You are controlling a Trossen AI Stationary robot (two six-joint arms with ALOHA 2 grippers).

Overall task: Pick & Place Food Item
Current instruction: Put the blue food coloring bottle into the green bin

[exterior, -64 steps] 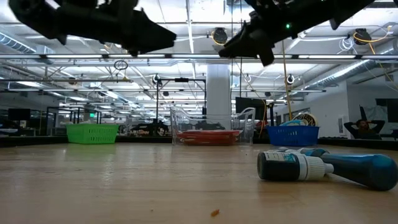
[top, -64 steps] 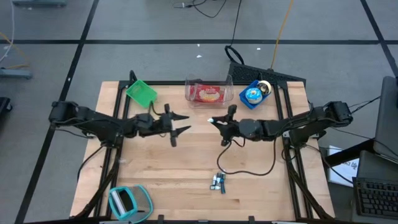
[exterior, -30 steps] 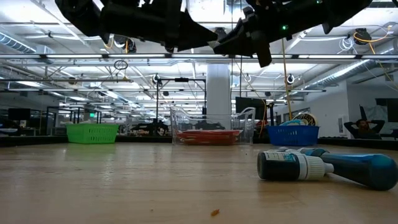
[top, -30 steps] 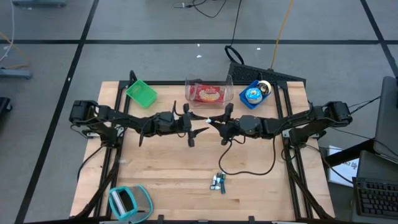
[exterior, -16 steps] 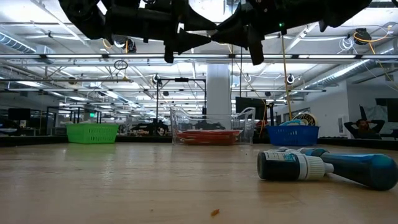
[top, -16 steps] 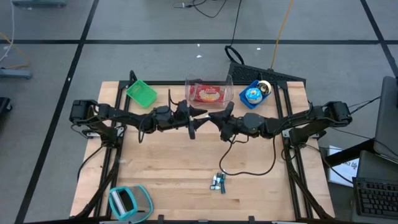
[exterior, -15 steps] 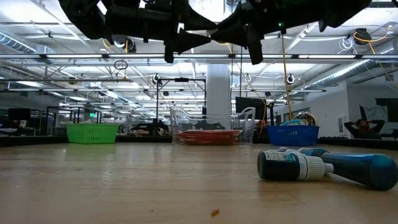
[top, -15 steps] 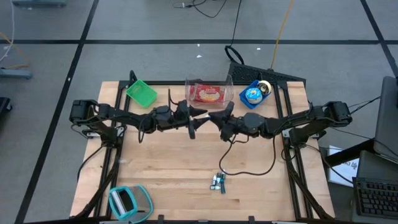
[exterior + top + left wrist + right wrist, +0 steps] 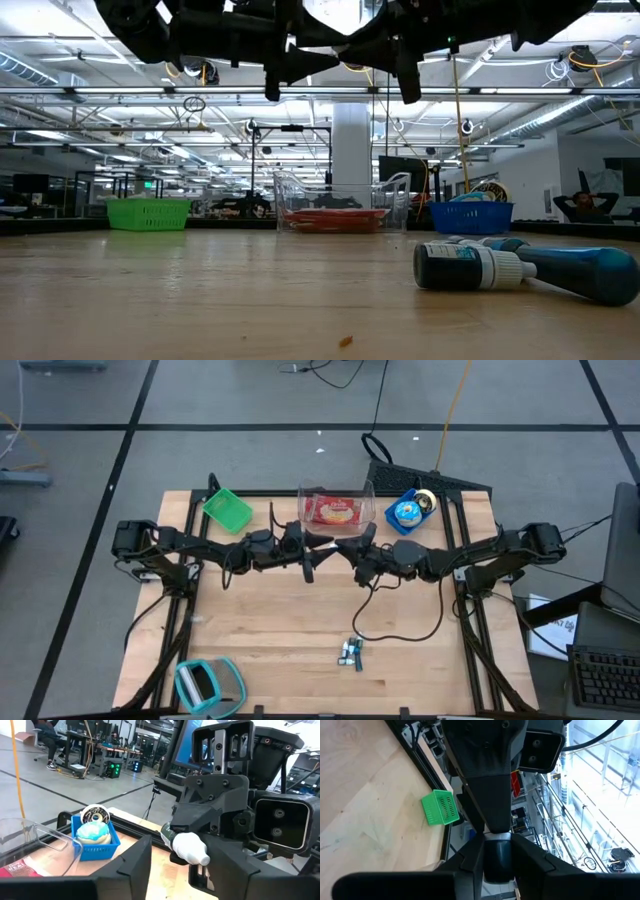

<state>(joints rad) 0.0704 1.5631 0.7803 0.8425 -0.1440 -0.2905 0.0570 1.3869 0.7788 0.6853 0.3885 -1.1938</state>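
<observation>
High over the middle of the table my two grippers meet tip to tip. My right gripper [image 9: 347,550] is shut on a small dark item with a rounded white end [image 9: 190,848]. My left gripper [image 9: 316,549] is open, its two fingers [image 9: 129,865] standing on either side of that white end; I cannot tell whether they touch it. A red food pack lies in a clear tub [image 9: 337,509] at the far edge. Beside it, a blue basket [image 9: 407,512] holds a frosted pastry. My right gripper pinches the item's dark body [image 9: 497,856] between its two fingers, coming level from the table's right. The white end [image 9: 192,849] sticks out past the fingertips toward my left gripper. The item is lifted clear, high above the table.
A green basket [image 9: 228,510] stands at the far left. A dark and blue bottle-like thing [image 9: 520,268] lies near the front edge, right of centre, and a teal device [image 9: 207,684] sits at the near left corner. Bare wood [image 9: 270,620] lies below both grippers.
My left gripper has rolled about its own axis and moved right, toward my right gripper, and slightly up, bringing its fingers around the item's white end. My right gripper has risen and tilted up to about level, turning the held item with it. Nothing on the table has moved.
</observation>
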